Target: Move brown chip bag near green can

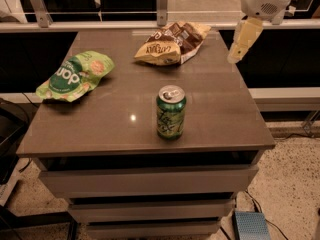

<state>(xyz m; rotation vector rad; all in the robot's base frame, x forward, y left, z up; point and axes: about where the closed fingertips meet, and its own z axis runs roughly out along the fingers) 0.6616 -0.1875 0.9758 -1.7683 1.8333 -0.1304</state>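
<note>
A robot's pale claw hangs in the air at the upper right, just off the far right edge of a grey-brown tabletop and above its level, touching nothing; from this angle it cannot be told whether the claw is spread or pressed together. The brown chip bag, crinkled tan-yellow and dark brown, lies flat near the back edge of the tabletop, a little right of centre and to the left of the claw, with a clear gap between them. The green can stands upright toward the front of the tabletop, silver top showing, well apart from the brown chip bag and roughly in line with it from front to back. A bright green chip bag lies at the left side, apart from both. Under the tabletop, the fronts of stacked drawers are visible; a metal rail runs behind the unit, and a small blue-grey box sits on the speckled floor at lower right
</note>
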